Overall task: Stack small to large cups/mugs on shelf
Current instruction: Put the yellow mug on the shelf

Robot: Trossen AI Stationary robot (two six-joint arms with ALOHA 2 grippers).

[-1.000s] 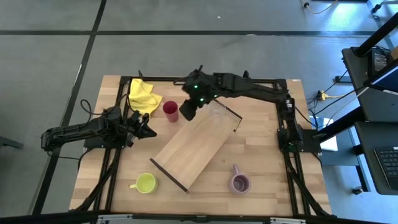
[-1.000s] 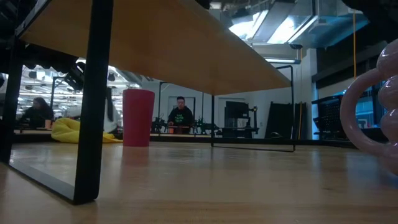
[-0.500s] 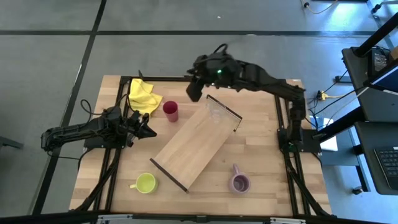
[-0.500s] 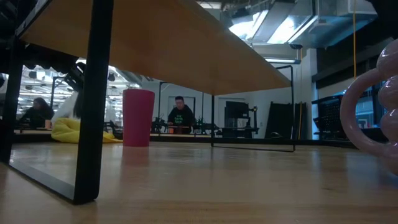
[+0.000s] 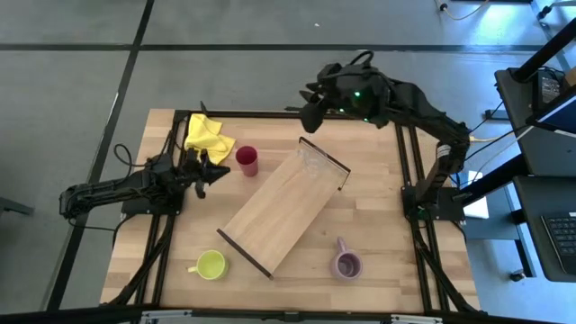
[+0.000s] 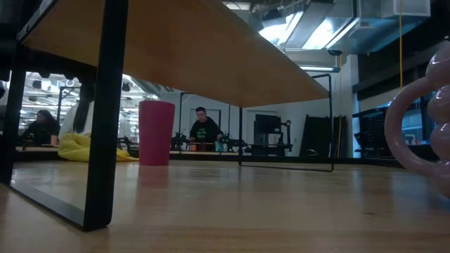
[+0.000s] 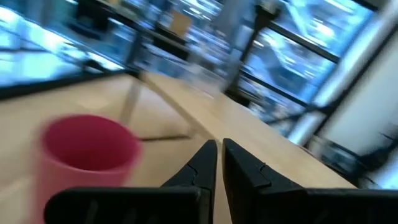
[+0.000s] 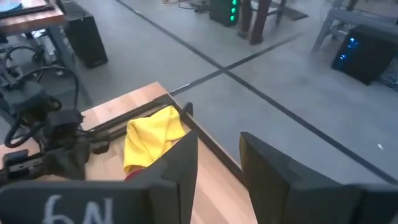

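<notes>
**Left gripper near the red cup, right gripper over the far edge**

The left gripper [image 5: 212, 169] has its fingers almost together, with only a thin gap, and holds nothing. It points at the red cup [image 5: 247, 160], which stands just beside it, near the far left corner of the table [image 5: 387, 225]. A yellow cloth [image 5: 207, 137] lies in that corner. The right gripper [image 5: 310, 112] hangs above the far edge, its fingers a little apart and empty. The shelf [image 5: 279, 211] lies diagonally in the middle. The lime mug [image 5: 211, 265] stands near the front left corner, the purple mug [image 5: 346, 264] near the front edge, to the right.
</notes>
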